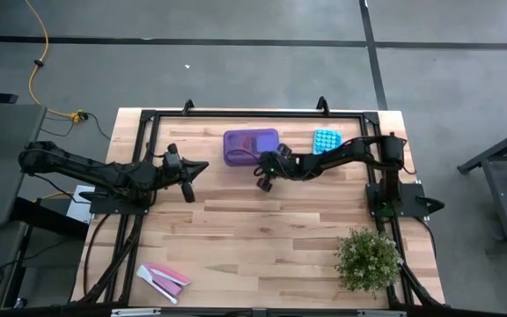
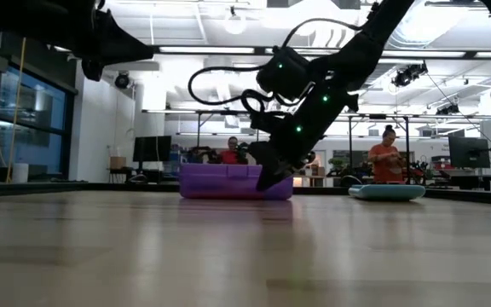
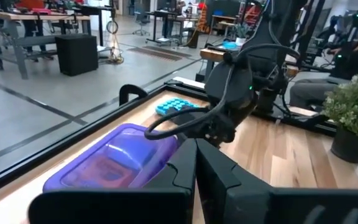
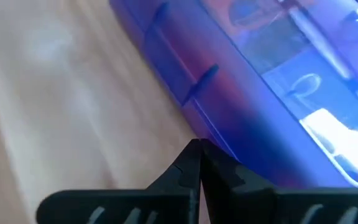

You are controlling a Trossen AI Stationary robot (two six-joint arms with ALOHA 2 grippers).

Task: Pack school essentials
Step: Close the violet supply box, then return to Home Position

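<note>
A purple translucent box (image 1: 251, 146) (image 2: 228, 182) (image 3: 114, 163) with its lid down rests flat on the far middle of the table. Stationery shows dimly through the lid (image 4: 309, 99); I cannot tell the single pieces apart. My right gripper (image 1: 264, 182) (image 2: 268, 179) (image 4: 197, 149) is shut, pointing slantwise down at the box's near right side. My left gripper (image 1: 202, 165) (image 3: 196, 149) is shut, raised above the table left of the box, pointing toward it. My right gripper's shut fingertips (image 4: 191, 158) stand right at the box's near long wall (image 4: 229, 134), coming slantwise from above and from the near side. Whether they touch the wall or stop just short of it, I cannot tell.
A light-blue buttoned pad (image 1: 326, 140) (image 2: 386, 192) (image 3: 176, 106) lies right of the box. Pink and white flat pieces (image 1: 164, 279) lie at the near left. A potted plant (image 1: 368, 257) (image 3: 353, 112) stands at the near right. People sit in the room beyond the table.
</note>
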